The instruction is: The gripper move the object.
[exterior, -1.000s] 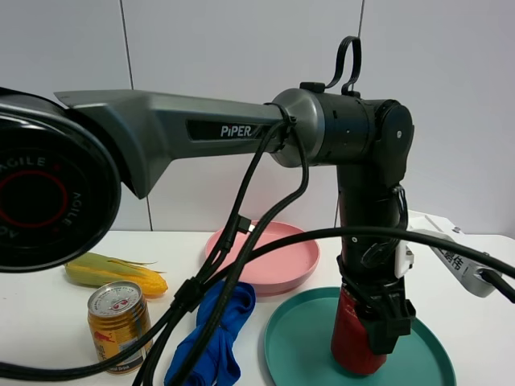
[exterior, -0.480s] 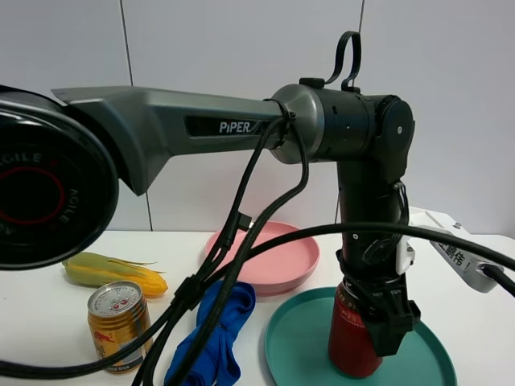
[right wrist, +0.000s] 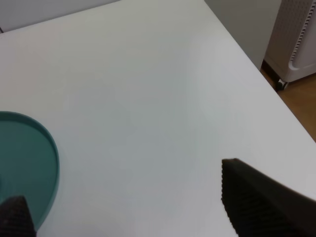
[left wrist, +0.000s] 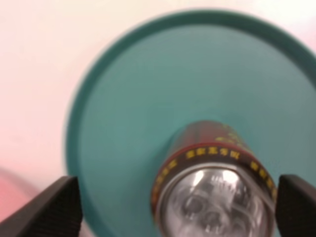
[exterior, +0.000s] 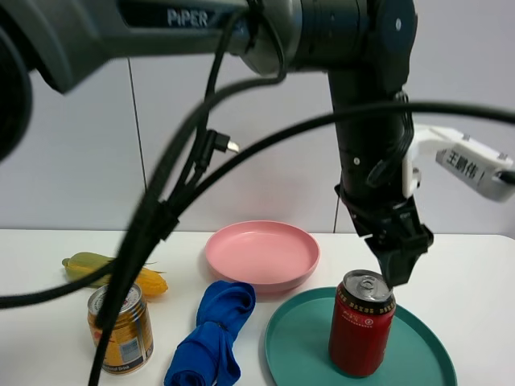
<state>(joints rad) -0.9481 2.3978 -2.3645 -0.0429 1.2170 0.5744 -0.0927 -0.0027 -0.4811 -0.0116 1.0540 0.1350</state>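
The tall red can with a silver top stands upright on the teal plate. My left gripper, a black claw on the dark grey PIPER arm, hangs just above the can's top and is apart from it. In the left wrist view the gripper is open, with its fingertips wide on either side of the can below, on the teal plate. My right gripper is open and empty over bare white table beside the teal plate's edge.
A pink plate sits behind the teal one. A blue cloth, a shorter gold-yellow can and a corn cob lie to the left. Black cables hang in front. The table's edge drops to the floor.
My left gripper has let go of the red can and risen above it. The can now stands free and upright on the teal plate.
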